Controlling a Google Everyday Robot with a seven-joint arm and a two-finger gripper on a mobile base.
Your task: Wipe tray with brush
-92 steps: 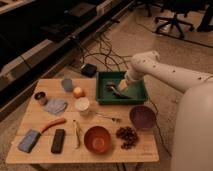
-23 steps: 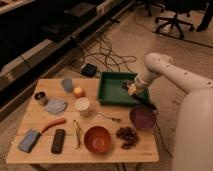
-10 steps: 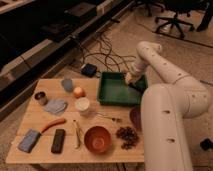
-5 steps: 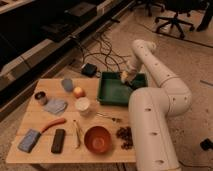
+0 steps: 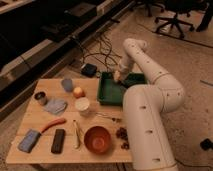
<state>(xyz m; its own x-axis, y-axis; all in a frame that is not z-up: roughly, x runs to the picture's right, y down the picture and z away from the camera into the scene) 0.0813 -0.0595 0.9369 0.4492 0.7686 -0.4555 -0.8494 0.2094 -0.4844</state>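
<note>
The green tray [image 5: 107, 93] stands at the table's back right. My arm rises large in the foreground, hides the tray's right part and bends back down over it. My gripper [image 5: 117, 78] is low over the tray's far middle, near its back rim. It is shut on the brush [image 5: 123, 84], a short dark stick that slants down and to the right from the gripper into the tray.
On the wooden table [image 5: 45, 117] lie a brown bowl [image 5: 97, 139], white cup [image 5: 82, 104], orange fruit [image 5: 78, 92], blue cup [image 5: 67, 84], metal can [image 5: 40, 97], grey cloth [image 5: 55, 105], orange curved tool [image 5: 52, 123], black bar [image 5: 58, 140] and blue sponge [image 5: 29, 140]. Cables and a black box [image 5: 90, 70] lie on the floor behind.
My gripper has moved from the tray's right side toward its far middle. The arm has swung across the foreground and now covers the table's right end.
</note>
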